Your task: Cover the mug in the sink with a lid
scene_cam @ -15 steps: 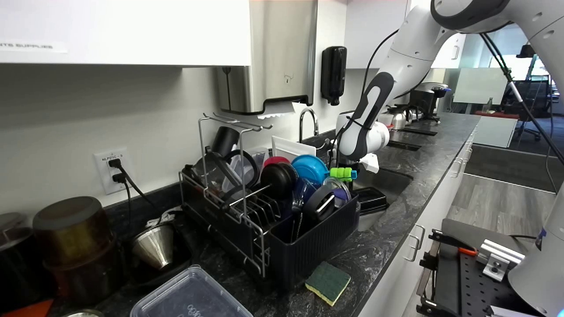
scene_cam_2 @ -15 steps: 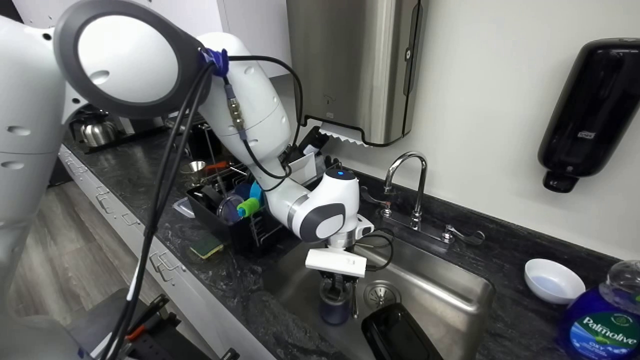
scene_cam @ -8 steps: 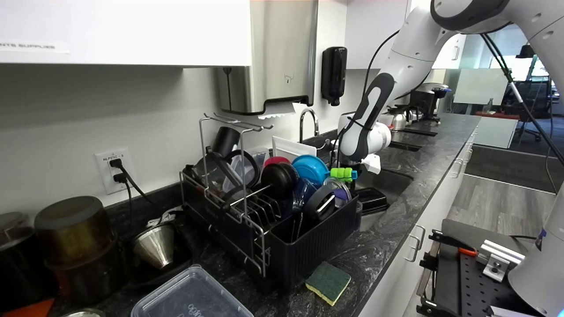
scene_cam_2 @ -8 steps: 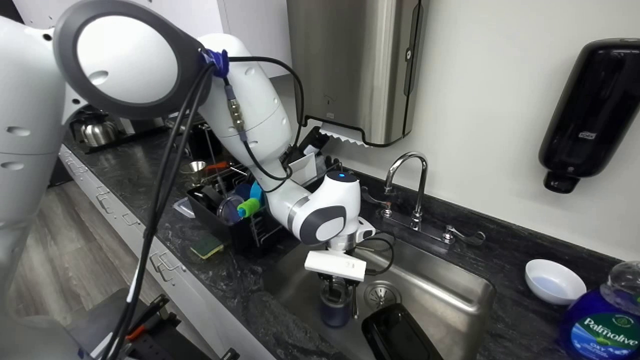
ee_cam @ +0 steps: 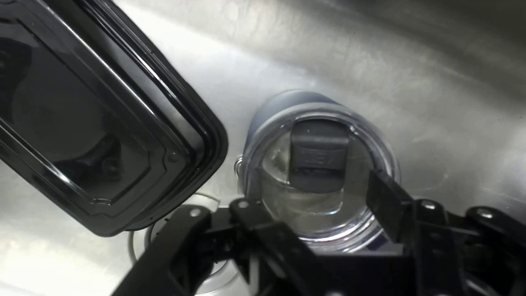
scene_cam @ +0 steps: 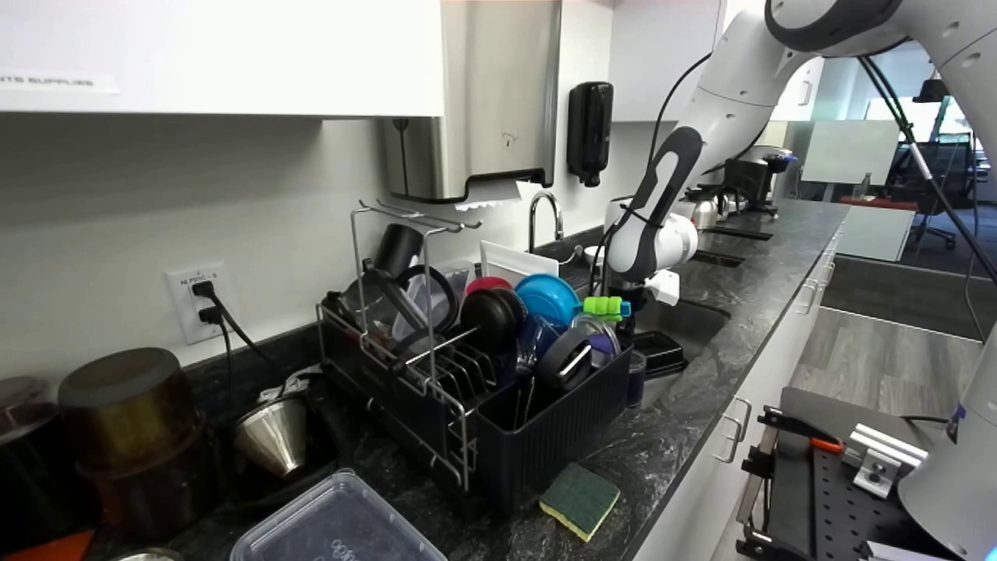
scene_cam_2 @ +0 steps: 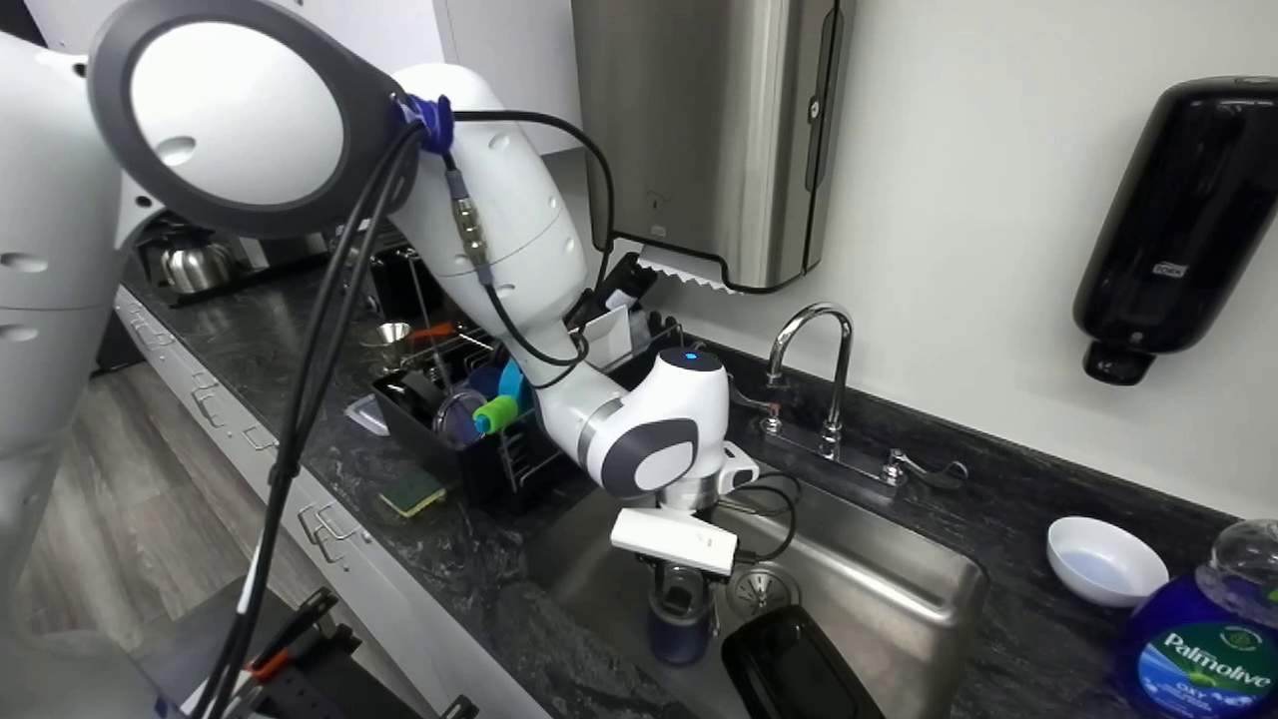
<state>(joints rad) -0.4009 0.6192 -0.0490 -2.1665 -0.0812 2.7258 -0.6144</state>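
Observation:
A dark blue mug (scene_cam_2: 679,639) stands in the steel sink (scene_cam_2: 879,569); in an exterior view, part of it shows beside the dish rack (scene_cam: 636,382). In the wrist view, its blue side (ee_cam: 287,100) shows below a clear round lid with a dark slider (ee_cam: 318,164). The lid lies over the mug's mouth; I cannot tell if it is pressed down fully. My gripper (ee_cam: 314,181) points down over the lid with its jaws wide apart. The right finger (ee_cam: 388,201) overlaps the lid's right edge; the left fingertip is hard to make out near its left edge.
A black lidded container (scene_cam_2: 799,664) lies in the sink beside the mug, near the drain (scene_cam_2: 764,589). The loaded dish rack (scene_cam: 545,436) borders the sink. The faucet (scene_cam_2: 839,369), a white bowl (scene_cam_2: 1103,564) and a soap bottle (scene_cam_2: 1208,639) stand around it.
The arm has shifted slightly away from the dish rack. The mug has shifted slightly the same way and shows more clearly past the rack. The lid's dark slider is now visible below the gripper.

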